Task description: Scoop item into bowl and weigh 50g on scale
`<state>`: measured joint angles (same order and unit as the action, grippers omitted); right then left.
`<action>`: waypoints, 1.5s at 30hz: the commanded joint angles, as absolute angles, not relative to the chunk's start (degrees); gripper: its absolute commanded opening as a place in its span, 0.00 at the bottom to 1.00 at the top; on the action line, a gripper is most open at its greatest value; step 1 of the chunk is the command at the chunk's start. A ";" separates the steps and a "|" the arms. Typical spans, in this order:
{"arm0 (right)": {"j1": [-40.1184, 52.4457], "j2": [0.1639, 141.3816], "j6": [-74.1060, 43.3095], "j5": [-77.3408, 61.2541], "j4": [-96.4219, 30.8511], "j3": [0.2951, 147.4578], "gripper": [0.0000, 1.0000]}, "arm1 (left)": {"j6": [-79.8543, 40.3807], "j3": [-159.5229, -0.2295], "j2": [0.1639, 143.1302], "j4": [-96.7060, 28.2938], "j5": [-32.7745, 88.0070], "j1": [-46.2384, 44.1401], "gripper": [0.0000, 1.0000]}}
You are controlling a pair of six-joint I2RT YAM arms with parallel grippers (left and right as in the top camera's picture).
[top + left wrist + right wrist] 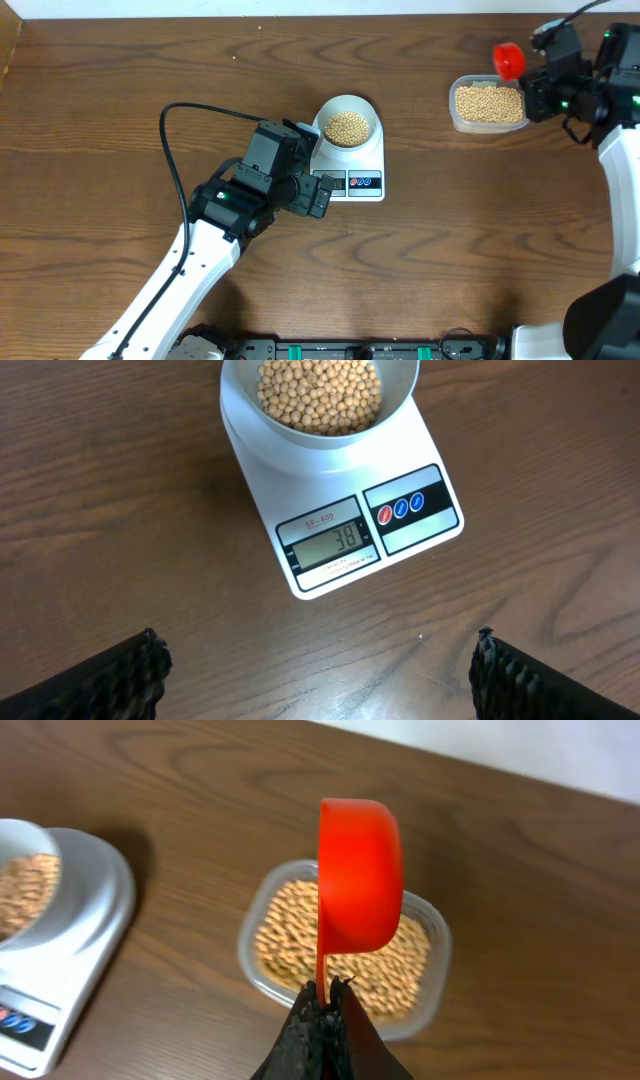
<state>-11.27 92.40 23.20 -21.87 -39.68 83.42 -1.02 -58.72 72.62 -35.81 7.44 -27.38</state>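
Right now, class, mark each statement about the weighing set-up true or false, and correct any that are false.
1. The bowl sits on the scale with beans in it. True.
2. The display reads 50. False: it reads 38.
3. The right gripper is shut on the handle of the red scoop. True.
4. The left gripper grips the bowl. False: it is open, empty and in front of the scale.

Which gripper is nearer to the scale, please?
Left. The left gripper hovers open by the scale's front-left corner; the right gripper is far off to its right, over the tub, shut on the red scoop.
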 commanded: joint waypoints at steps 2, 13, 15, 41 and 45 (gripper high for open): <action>-12.38 95.22 22.31 -19.33 -39.92 83.46 0.01 | -0.01 -58.33 71.96 -35.99 7.94 -27.18 0.98; -12.38 102.06 22.31 -16.43 -39.90 83.46 0.01 | -0.01 -58.33 71.96 -35.97 7.94 -27.18 0.98; -12.36 102.61 22.31 -15.94 -39.81 83.46 0.01 | -0.01 -58.33 71.96 -35.99 7.94 -27.18 0.98; -11.90 107.04 22.31 -10.87 -39.64 83.11 0.01 | -0.01 -58.33 71.96 -35.97 7.94 -27.18 0.98; -11.84 107.07 22.31 -10.87 -39.53 82.21 0.01 | -0.01 -58.33 71.96 -35.97 7.94 -27.18 0.98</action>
<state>-12.08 106.24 22.98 -11.94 -39.59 83.40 -1.02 -58.72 72.62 -35.81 7.44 -27.38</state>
